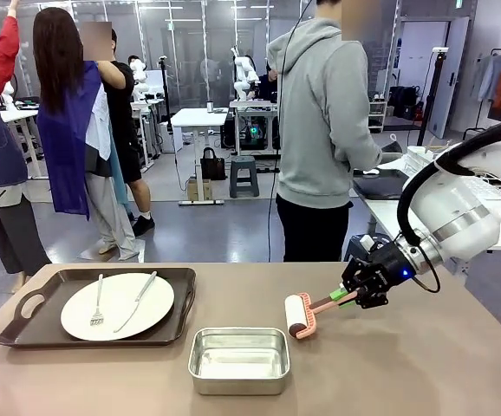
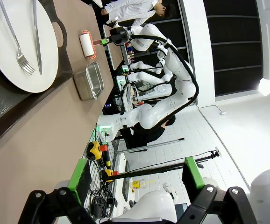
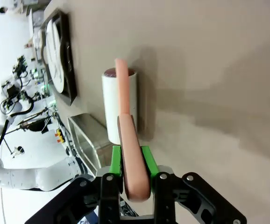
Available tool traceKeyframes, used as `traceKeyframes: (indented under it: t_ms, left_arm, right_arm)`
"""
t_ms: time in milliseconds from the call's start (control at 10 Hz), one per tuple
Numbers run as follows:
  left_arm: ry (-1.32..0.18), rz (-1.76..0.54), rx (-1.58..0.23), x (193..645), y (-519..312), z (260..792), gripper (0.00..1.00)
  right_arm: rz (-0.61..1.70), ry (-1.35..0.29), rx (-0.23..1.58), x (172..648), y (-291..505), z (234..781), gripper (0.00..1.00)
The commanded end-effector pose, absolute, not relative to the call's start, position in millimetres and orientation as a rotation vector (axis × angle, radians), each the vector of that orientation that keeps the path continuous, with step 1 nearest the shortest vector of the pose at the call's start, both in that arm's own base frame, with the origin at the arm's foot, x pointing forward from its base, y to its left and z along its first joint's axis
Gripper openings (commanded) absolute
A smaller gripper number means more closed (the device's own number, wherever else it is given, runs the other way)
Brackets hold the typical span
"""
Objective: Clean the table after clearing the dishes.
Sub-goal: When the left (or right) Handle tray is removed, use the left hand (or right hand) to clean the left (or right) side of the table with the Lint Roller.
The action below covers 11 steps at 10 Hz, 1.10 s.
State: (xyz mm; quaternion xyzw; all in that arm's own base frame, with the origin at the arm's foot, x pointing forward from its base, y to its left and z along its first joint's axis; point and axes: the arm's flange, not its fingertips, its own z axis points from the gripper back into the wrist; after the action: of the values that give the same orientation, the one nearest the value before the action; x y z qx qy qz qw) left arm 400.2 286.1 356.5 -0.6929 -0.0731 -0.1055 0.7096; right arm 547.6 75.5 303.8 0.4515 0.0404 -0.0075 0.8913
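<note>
Lighting bright and even, from overhead; soft shadow beside the roller [image 3: 119, 105] on the table [image 3: 209, 70]. Front view sharp. Wrist views bend at edges.

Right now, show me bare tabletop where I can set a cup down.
Widest free: near-right on the table, bordered by the steel pan and the roller in the right gripper. Also the far strip behind the pan. Crowded: around tray and pan, left-centre.

The tray [image 2: 4, 121] and plate [image 2: 6, 56] are cut off at the left wrist view's left edge.
</note>
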Motion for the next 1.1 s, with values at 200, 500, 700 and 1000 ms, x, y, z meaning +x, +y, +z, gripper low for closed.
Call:
traceKeyframes:
  t_ms: [200,500,700,1000]
  left_arm:
    - [-0.177,-0.237,-1.545,397,290,358,1.00]
    - [-0.177,-0.237,-1.545,397,290,358,1.00]
    - [-0.177,-0.237,-1.545,397,290,358,1.00]
    - [-0.177,-0.237,-1.545,397,290,358,1.00]
  right_arm:
    - [-0.032,-0.027,0.864,521,42,291,0.22]
    - [-0.027,-0.032,0.786,513,-6,307,0.22]
    - [-0.062,-0.054,0.694,515,-32,328,0.22]
    - [-0.084,-0.071,0.557,522,-50,361,0.22]
